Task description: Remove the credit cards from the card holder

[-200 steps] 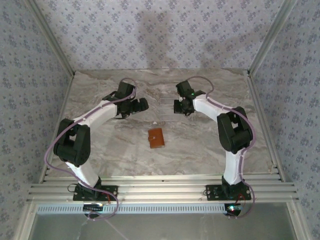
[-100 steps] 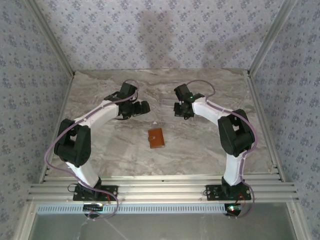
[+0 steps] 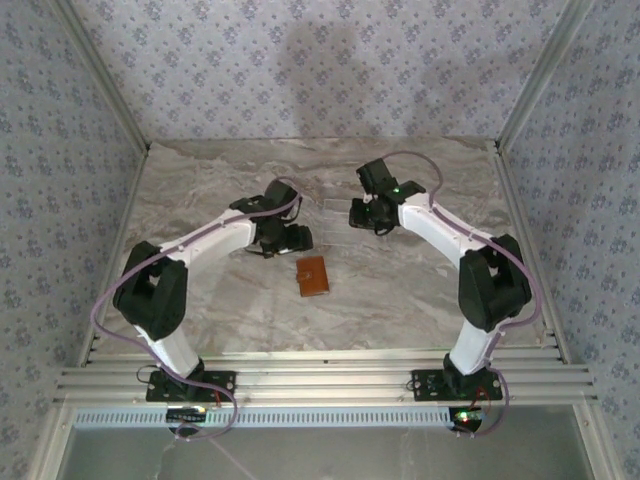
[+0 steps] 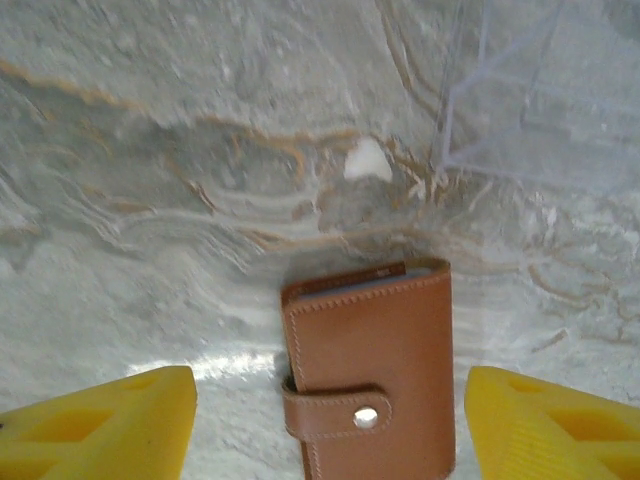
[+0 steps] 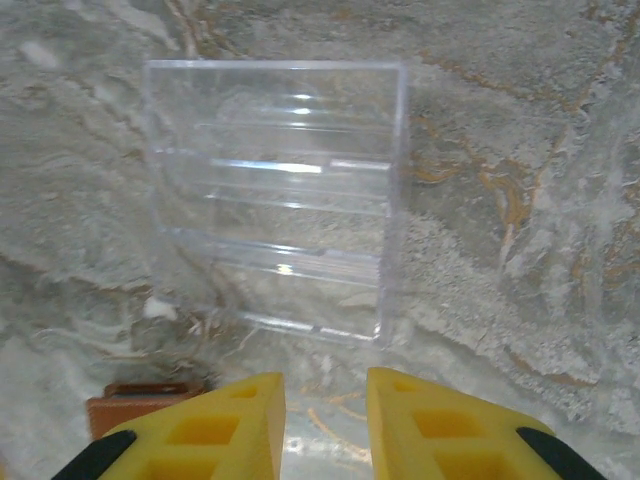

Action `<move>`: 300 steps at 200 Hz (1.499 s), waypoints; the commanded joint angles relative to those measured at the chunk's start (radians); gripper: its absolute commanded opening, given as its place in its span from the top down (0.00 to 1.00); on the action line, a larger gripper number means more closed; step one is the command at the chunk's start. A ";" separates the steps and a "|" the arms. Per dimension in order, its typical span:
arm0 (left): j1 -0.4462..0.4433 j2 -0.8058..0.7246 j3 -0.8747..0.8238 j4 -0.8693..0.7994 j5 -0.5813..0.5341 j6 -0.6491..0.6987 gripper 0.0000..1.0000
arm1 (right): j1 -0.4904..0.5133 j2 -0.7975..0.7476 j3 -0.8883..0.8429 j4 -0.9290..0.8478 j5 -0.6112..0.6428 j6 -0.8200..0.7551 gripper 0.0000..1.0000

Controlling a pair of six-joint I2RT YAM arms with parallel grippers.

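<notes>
A small flat brown leather-look card holder [image 3: 313, 276] lies closed near the middle of the grey marble-patterned table [image 3: 200, 190], its strap snapped shut across the front. The left gripper [image 3: 296, 238] hangs just at the card holder's 11 o'clock in the top view. From the left wrist, its yellow fingers [image 4: 105, 425] stand wide apart, one at the card holder's 9 o'clock and the other at its 3 o'clock, with bare table between each of them and the leather, so it has hold of nothing. A thin grey-blue edge shows at the holder's 12 o'clock end; whether that is a card I cannot tell. The clear, ribbed, see-through plastic tray [image 5: 275, 195] sits at the card holder's 12 o'clock, near it but apart. The right gripper [image 5: 325, 405] hovers at the tray's 3 o'clock edge, its fingers parted only by a narrow gap with nothing between them, and a corner of the card holder peeks in at 7 o'clock of that view
</notes>
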 commanded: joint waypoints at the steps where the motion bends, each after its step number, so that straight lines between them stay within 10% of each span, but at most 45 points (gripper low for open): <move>1: -0.041 0.029 0.005 -0.064 -0.019 -0.073 0.31 | -0.002 -0.056 -0.032 -0.031 -0.067 -0.011 0.71; 300: -0.174 0.113 -0.031 0.043 0.135 0.086 0.63 | 0.063 -0.071 -0.321 0.141 -0.316 0.076 0.62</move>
